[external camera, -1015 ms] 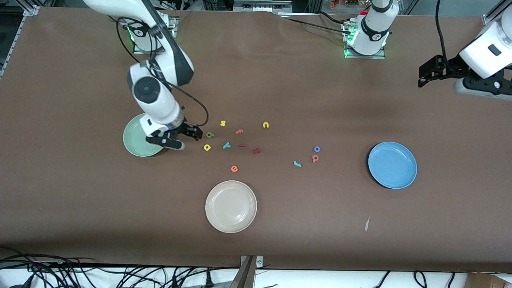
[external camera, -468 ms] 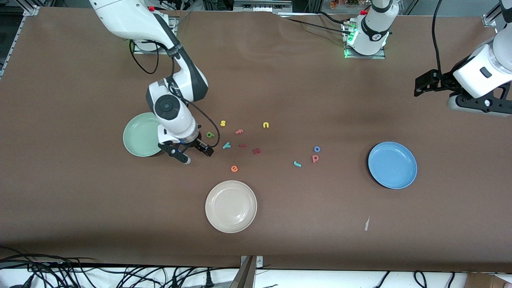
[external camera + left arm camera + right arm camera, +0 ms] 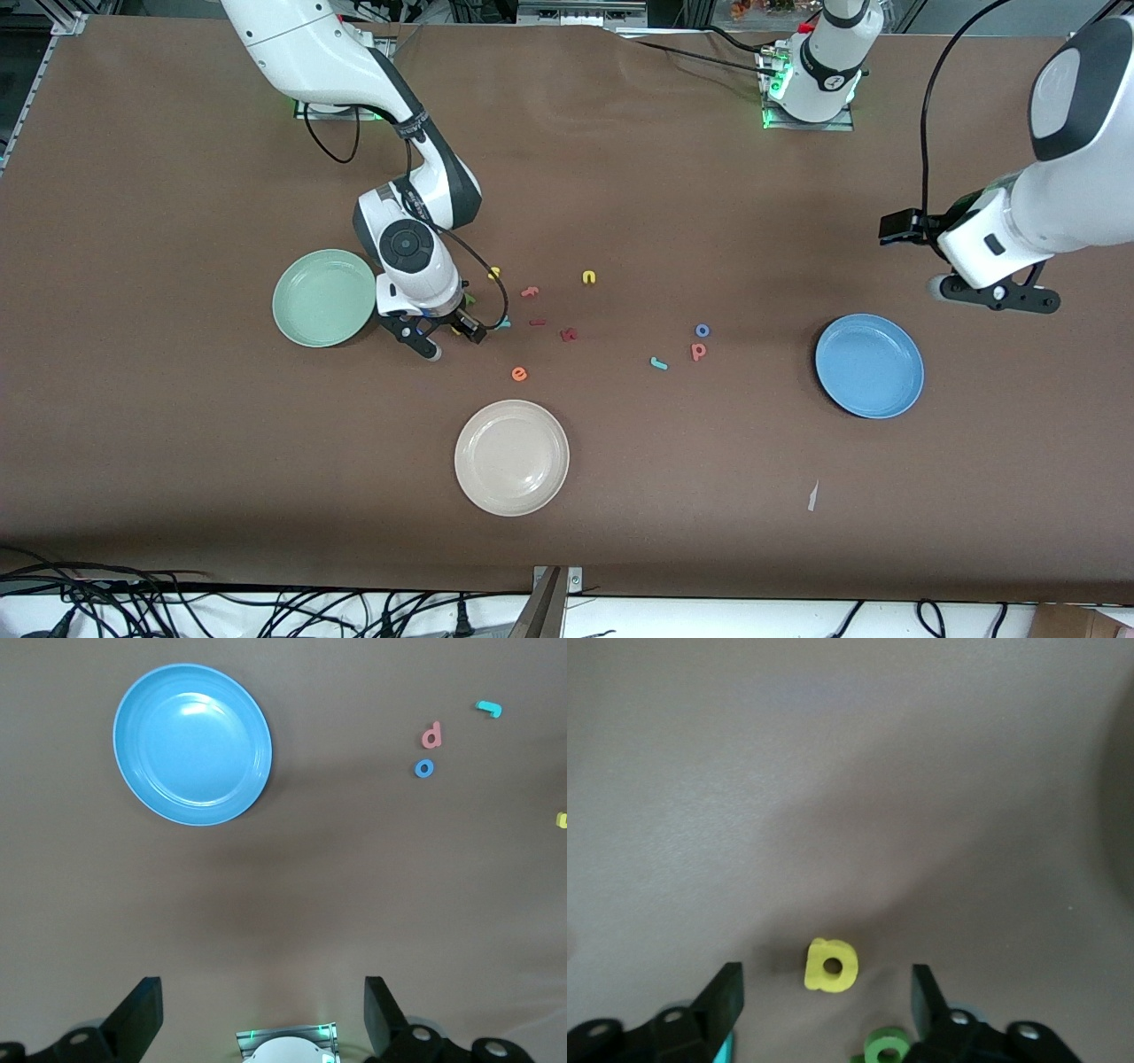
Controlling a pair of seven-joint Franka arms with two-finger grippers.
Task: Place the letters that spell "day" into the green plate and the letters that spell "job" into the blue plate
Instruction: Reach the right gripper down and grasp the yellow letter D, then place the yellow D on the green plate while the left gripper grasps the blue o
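straddling the yellow a (image 3: 831, 966), the right gripper (image 3: 824, 1005) stands fingers apart, not yet clamped; left gripper (image 3: 257, 1019) moves spread above the bare table behind the blue plate (image 3: 192, 744).

A brown-covered table (image 3: 620, 496) is seen bearing three plates: the green plate (image 3: 323, 297), the blue plate (image 3: 869, 365) and a cream plate (image 3: 511, 457) (nearest the front camera), with small foam letters (image 3: 567, 334) scattered between.

"a" (image 3: 832, 965) between right end effector (image 3: 450, 340) fingers, beside "d" (image 3: 886, 1048), near green plate (image 3: 301, 315)
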